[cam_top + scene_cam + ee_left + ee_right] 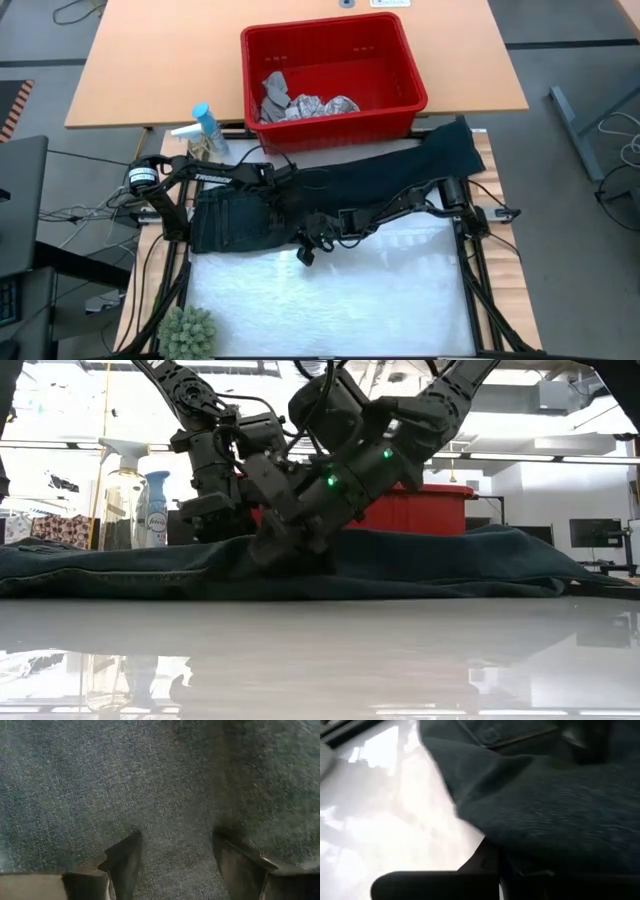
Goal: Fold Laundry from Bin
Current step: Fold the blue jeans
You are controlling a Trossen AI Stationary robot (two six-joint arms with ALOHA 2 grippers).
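Your dark navy trousers lie spread flat, running from nine toward two o'clock below the red bin. Your right gripper pinches their near edge; your left gripper hovers spread.

Dark navy-black trousers fill the whole left wrist view, their weave showing as a fine speckled grain. A soft fold or crease runs through the cloth on one side, where the surface darkens and rises a little. The left end effector hangs close over the fabric with its two dark fingers spread well apart, cloth showing in the gap between them. Whether the fingertips touch the fabric cannot be told.
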